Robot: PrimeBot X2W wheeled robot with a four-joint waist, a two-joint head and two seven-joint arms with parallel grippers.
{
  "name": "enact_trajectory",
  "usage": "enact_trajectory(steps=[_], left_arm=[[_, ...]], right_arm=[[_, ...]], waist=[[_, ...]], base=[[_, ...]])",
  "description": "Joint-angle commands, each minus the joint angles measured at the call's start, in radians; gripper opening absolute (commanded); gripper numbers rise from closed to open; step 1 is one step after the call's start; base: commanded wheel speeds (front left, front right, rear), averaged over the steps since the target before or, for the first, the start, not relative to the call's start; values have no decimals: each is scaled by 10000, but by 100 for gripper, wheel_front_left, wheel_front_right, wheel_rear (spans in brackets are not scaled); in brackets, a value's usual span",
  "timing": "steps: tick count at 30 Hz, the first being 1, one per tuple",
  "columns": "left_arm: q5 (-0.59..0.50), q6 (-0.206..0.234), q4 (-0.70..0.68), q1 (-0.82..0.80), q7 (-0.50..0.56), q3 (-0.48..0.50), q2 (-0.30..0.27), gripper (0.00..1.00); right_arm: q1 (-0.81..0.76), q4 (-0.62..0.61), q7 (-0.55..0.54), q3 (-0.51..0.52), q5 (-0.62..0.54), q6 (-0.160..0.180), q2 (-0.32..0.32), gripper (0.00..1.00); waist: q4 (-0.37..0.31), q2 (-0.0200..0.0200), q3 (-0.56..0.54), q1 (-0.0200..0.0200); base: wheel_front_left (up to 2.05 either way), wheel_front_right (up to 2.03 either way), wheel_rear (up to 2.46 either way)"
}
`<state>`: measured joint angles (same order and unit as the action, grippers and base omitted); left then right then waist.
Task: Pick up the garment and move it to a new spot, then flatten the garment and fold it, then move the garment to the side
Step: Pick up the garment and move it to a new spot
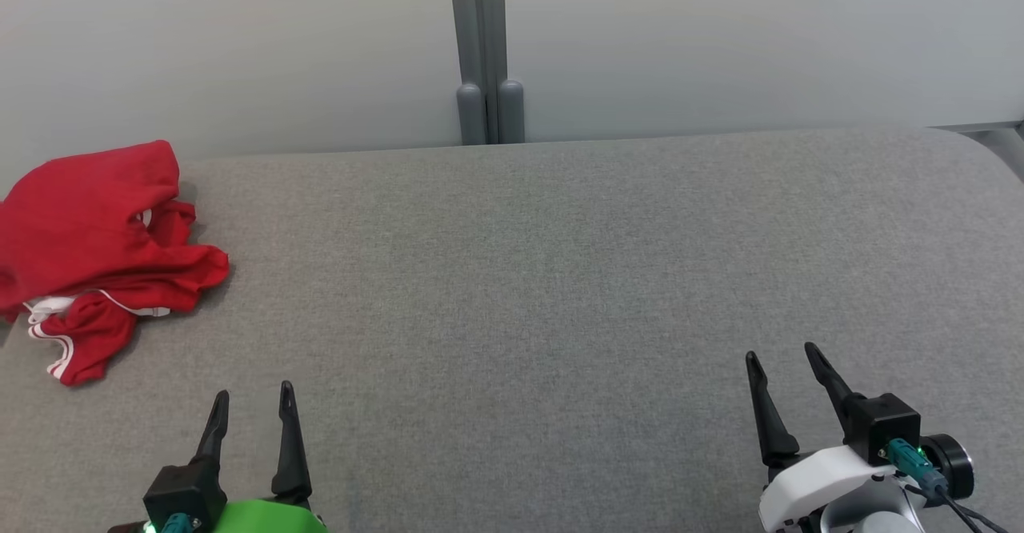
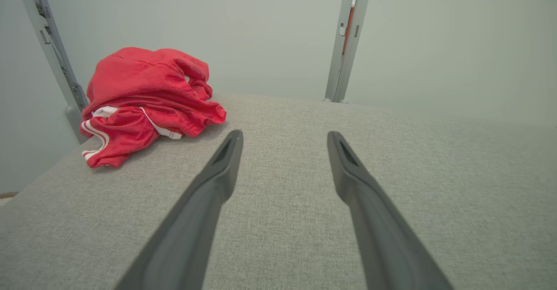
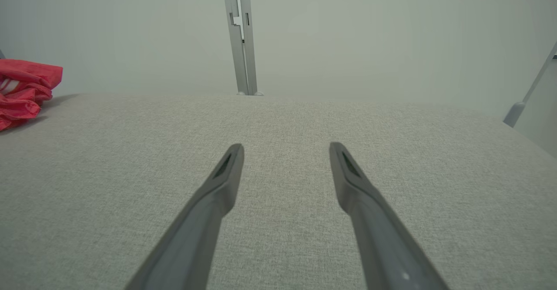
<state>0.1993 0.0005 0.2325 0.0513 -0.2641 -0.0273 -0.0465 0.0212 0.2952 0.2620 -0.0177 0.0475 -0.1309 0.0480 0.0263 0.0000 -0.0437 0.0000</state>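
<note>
A crumpled red garment with white trim lies in a heap at the far left of the grey fabric surface. The left wrist view has the garment ahead and to the left, and the right wrist view catches the garment at its left edge. My left gripper hovers open near the front left, short of the heap, with nothing between its fingers. Over at the front right my right gripper also stands open and empty, its fingers above bare fabric.
A pale wall runs behind the surface with a grey vertical post at its middle. Another grey post stands behind the garment. The surface's right end curves off at the far right.
</note>
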Motion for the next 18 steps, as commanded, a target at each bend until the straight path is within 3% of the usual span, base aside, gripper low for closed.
enact_trajectory(steps=[1, 8, 18], left_arm=[[76, 84, 19, 87, -7, 74, -70, 100], [137, 91, 40, 77, -5, 213, -65, 100], [-275, 57, -117, 145, -5, 559, -69, 100]], right_arm=[[-152, -35, 47, 4, -71, 3, 42, 100], [-229, -130, 41, 92, -79, 3, 39, 100], [-348, -365, 41, 54, 104, 3, 37, 100]], waist=[[131, 0, 5, 0], [1194, 0, 53, 0], [3779, 0, 119, 0]], base=[[0, 0, 0], [0, 0, 0], [0, 0, 0]])
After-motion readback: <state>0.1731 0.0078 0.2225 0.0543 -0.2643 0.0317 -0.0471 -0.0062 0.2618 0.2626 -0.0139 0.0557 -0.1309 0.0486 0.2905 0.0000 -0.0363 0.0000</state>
